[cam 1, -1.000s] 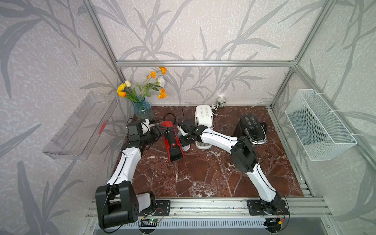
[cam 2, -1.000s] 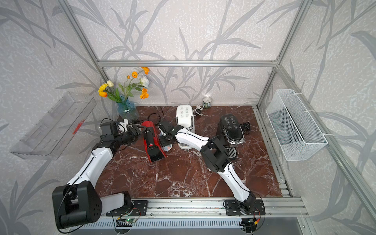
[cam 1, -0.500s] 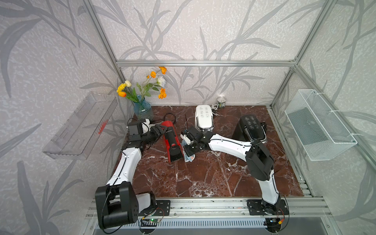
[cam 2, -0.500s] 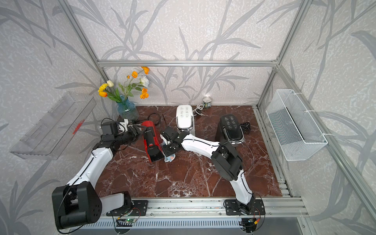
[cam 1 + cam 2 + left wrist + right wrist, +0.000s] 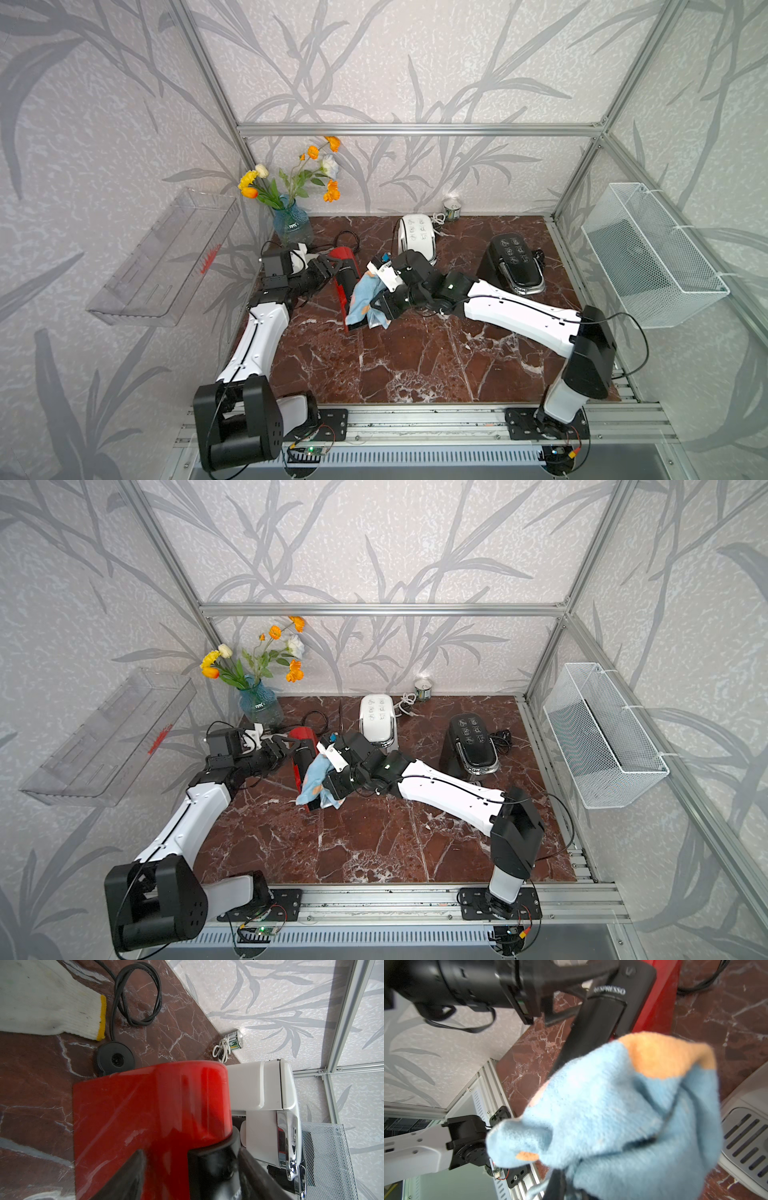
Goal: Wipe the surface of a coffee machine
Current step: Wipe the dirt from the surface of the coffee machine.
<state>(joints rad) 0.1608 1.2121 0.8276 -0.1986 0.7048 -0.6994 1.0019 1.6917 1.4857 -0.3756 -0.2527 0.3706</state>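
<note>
Red coffee machine (image 5: 344,291) at the left rear of the worktop (image 5: 415,353), judged mid-wipe. The blue cloth (image 5: 360,297), pinched in the closed fingers of the right gripper (image 5: 380,307), drapes over its front end; the remaining surfaces presumably still need wiping. The left gripper (image 5: 332,268) straddles its top, but whether the fingers are clamped cannot be told.

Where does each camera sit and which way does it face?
Top views: above the front rail, facing down at the marble table; left arm, right arm whole.
Left wrist: on the left arm, facing along the left gripper at the red coffee machine.
Right wrist: on the right arm, facing past the blue cloth at that machine and the left gripper.
Shared by both wrists: that machine.
</note>
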